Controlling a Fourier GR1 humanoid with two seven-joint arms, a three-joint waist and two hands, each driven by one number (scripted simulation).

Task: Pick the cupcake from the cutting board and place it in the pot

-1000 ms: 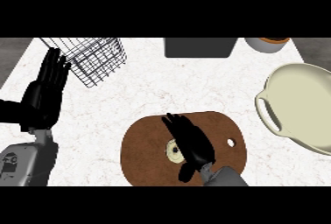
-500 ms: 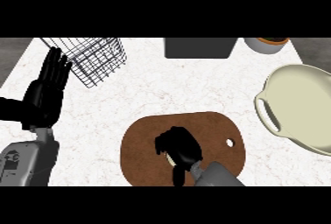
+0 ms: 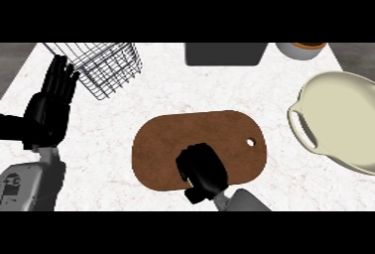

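Right hand is curling its fingers over the cutting board, hiding the cupcake; likely closing on it, though the cake itself is not showing. Lift and carry to the cream pot, well apart at right, not yet done. Left hand is resting open at left.

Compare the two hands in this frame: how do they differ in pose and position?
The left hand is open, fingers straight and up, resting near the view's left edge beside the wire basket. The right hand is curled, over the cutting board. The cupcake is hidden. Both are black.
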